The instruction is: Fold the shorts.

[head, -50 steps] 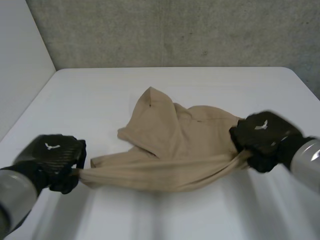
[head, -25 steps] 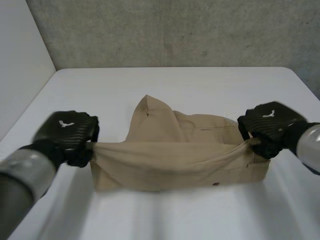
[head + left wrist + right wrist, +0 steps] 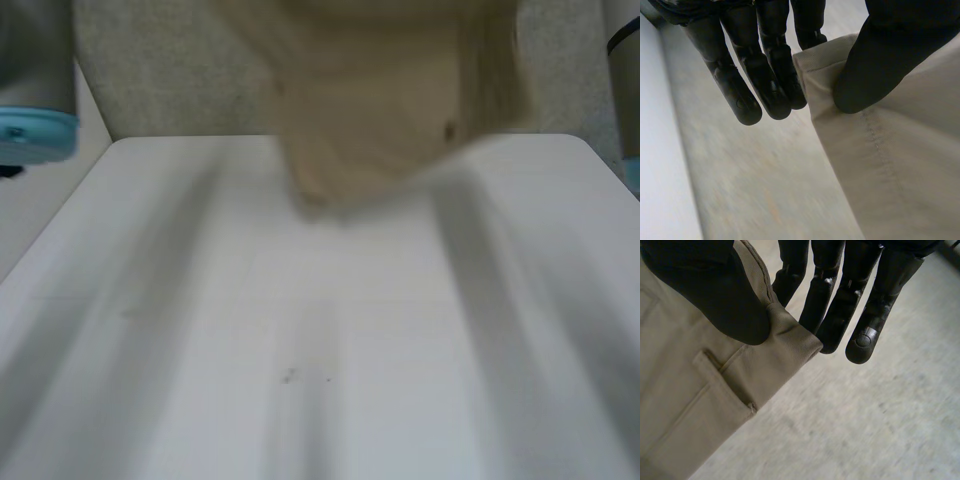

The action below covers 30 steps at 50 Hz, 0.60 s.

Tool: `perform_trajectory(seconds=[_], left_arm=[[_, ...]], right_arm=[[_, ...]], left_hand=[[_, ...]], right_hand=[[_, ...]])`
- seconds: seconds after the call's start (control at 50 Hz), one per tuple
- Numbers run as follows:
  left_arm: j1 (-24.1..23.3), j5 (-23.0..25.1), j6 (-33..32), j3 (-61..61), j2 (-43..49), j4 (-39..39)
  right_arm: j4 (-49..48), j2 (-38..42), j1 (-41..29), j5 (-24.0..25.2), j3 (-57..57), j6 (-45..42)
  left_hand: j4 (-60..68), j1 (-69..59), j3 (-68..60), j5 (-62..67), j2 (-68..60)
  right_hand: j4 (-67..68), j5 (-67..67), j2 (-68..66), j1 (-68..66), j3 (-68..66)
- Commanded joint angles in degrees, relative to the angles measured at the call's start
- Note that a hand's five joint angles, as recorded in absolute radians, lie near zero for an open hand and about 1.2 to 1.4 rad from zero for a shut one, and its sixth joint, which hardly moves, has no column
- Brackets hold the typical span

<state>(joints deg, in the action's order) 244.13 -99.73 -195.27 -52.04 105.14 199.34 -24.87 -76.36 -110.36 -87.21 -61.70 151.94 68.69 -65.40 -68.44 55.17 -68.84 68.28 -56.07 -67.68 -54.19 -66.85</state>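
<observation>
The tan shorts (image 3: 385, 100) hang in the air above the far part of the white table (image 3: 320, 340), their lower edge clear of it. In the left wrist view my left hand (image 3: 875, 65) pinches a hemmed corner of the shorts (image 3: 900, 170) between thumb and fingers (image 3: 765, 85). In the right wrist view my right hand (image 3: 715, 290) pinches the waistband corner of the shorts (image 3: 700, 400) the same way, next to a belt loop, with its fingers (image 3: 840, 310) behind the cloth. Both hands are shut on the shorts.
My left arm (image 3: 35, 70) and right arm (image 3: 625, 60) reach upward on either side of the hanging cloth. A grey concrete wall (image 3: 170, 90) stands behind the table, and a pale wall runs along its left side.
Both hands have risen from table height, carrying the shorts up with them. The shorts, stretched between the hands low over the table before, now hang free above it.
</observation>
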Motion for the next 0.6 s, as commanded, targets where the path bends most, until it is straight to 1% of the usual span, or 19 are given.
perform_trajectory(seconds=[0.02, 0.14, 0.22, 0.26, 0.3, 0.32, 0.38, 0.4, 0.46, 0.48, 0.52, 0.6], left_arm=[[-0.32, 0.67, 0.33, -16.56, -8.01, 1.40], [-0.14, 0.67, 0.59, -30.82, -8.63, 1.58], [-0.06, 0.76, 0.68, -40.14, -7.23, 1.84], [-0.14, 1.02, 0.68, -45.14, -3.82, 2.10], [-0.32, 0.68, 0.86, -46.74, -1.17, 1.93], [-0.32, 0.50, 0.94, -47.97, 1.71, 1.32], [-0.67, 0.32, 0.95, -49.38, 5.77, 1.14], [-0.84, 0.06, 0.77, -50.17, 7.87, 0.53], [-1.11, -0.55, 0.68, -51.67, 9.21, -1.84], [-1.37, -0.90, 0.86, -52.19, 9.12, -3.94], [-1.55, -1.17, 0.86, -52.64, 8.34, -6.23], [-1.64, -2.40, 1.03, -54.13, 3.86, -12.12]], right_arm=[[6.58, -0.19, -0.03, 2.22, -3.15, 0.47], [8.52, 2.26, -0.03, 4.94, -9.48, 0.29], [9.75, 6.13, -0.29, 6.44, -15.01, -0.06], [11.33, 9.64, -0.38, 6.53, -17.74, -0.24], [13.25, 13.23, -1.16, 6.44, -19.84, -0.85], [13.79, 14.47, -1.69, 6.44, -20.29, -1.11], [16.50, 17.64, -2.66, 6.09, -22.22, -2.60], [17.21, 17.91, -2.67, 5.91, -22.58, -2.87], [19.32, 17.30, -2.58, 6.00, -24.59, -2.96], [19.68, 17.04, -2.58, 6.17, -25.21, -2.87], [19.94, 15.55, -2.58, 6.18, -26.44, -2.87], [20.82, 9.50, -2.58, 6.44, -30.83, -3.40]], left_hand=[[11.31, -14.60, -11.56, 14.83, -11.16], [11.31, -14.60, -11.56, 14.83, -11.16], [11.31, -14.60, -11.56, 14.83, -11.16], [11.31, -14.60, -11.56, 14.83, -11.16], [11.31, -14.60, -11.56, 14.83, -11.16], [11.31, -14.60, -11.56, 14.83, -11.16], [11.31, -14.60, -11.56, 14.83, -11.16], [11.31, -14.60, -11.56, 14.83, -11.16], [11.31, -14.60, -11.56, 14.83, -11.16], [11.31, -14.60, -11.56, 14.83, -11.16], [11.31, -14.60, -11.56, 14.83, -11.16], [11.31, -14.60, -11.56, 14.83, -11.16]], right_hand=[[11.72, -13.93, -12.32, -25.81, -13.15], [11.72, -13.93, -12.32, -25.81, -13.15], [11.72, -13.93, -12.32, -25.81, -13.15], [11.72, -13.93, -12.32, -25.81, -13.15], [11.72, -13.93, -12.32, -25.81, -13.15], [11.72, -13.93, -12.32, -25.81, -13.15], [11.72, -13.93, -12.32, -25.81, -13.15], [11.72, -13.93, -12.32, -25.81, -13.15], [11.72, -13.93, -12.32, -25.81, -13.15], [11.72, -13.93, -12.32, -25.81, -13.15], [11.72, -13.93, -12.32, -25.81, -13.15], [11.72, -13.93, -12.32, -25.81, -13.15]])
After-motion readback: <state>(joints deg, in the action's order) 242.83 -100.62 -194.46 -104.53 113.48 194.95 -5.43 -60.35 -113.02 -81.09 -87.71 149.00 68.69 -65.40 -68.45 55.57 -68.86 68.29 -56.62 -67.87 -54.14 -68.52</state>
